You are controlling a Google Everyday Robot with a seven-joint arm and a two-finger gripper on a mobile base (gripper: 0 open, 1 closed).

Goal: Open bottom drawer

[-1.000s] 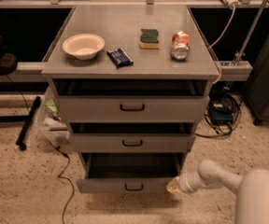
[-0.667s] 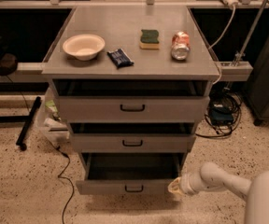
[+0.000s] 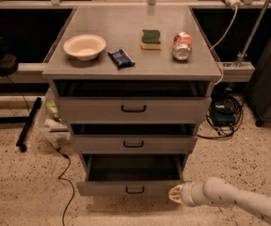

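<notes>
The bottom drawer (image 3: 126, 188) is the narrowest grey front, low on the cabinet, with a small black bar handle (image 3: 135, 190). It stands pulled out, its dark inside showing above the front panel. My gripper (image 3: 174, 194) is at the end of the white arm coming in from the lower right. It sits just off the drawer front's right end, level with it.
Above are the mid-sized drawer (image 3: 133, 144) and the widest top drawer (image 3: 133, 108), both slightly out. On the cabinet top lie a bowl (image 3: 84, 46), a dark packet (image 3: 121, 58), a sponge (image 3: 151, 38) and a can (image 3: 182, 45). Cables (image 3: 65, 182) trail on the floor at left.
The bottom drawer's front has come a little further out towards the camera. My gripper has stayed beside its right end.
</notes>
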